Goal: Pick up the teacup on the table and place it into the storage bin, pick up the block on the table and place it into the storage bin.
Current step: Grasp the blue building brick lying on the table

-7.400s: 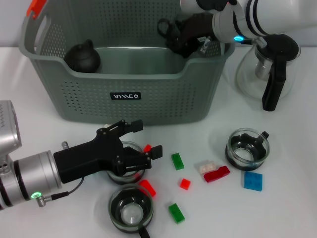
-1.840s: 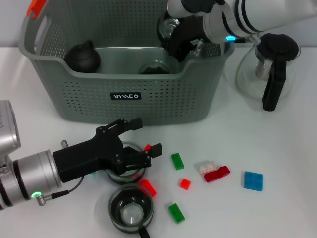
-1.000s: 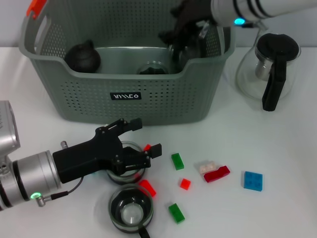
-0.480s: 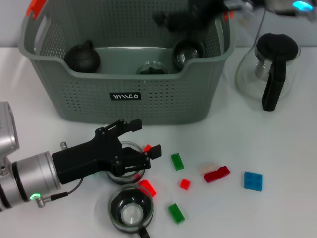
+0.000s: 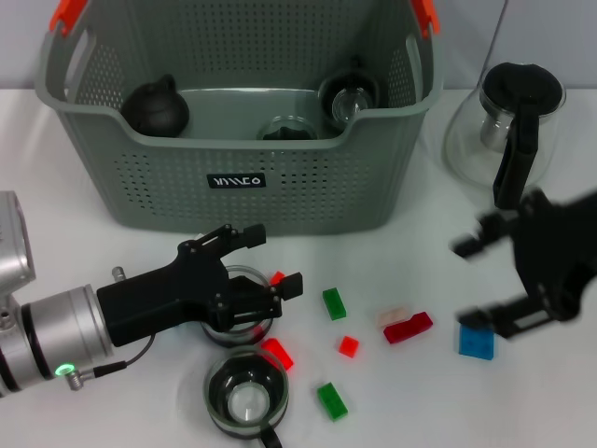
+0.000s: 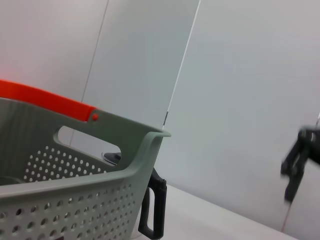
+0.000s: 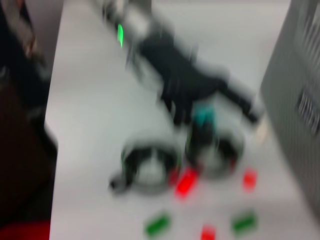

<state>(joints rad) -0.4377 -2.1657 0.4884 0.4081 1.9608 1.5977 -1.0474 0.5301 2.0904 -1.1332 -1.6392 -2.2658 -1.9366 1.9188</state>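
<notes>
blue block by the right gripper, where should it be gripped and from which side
Grip the blue block across its two opposite thin edges, coming straight down from above. It lies flat on the table, so only the edges offer purchase, and nothing crowds it. The open right gripper hangs just above it; the left gripper is at a teacup.

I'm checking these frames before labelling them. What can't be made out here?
- Head view: the right gripper is motion-blurred above the blue block, so its fingertips are unclear.
- Head view: the left gripper covers much of one teacup.
- Head view: the storage bin front wall hides the lower part of its contents.
- Right wrist view: everything is smeared.
</notes>
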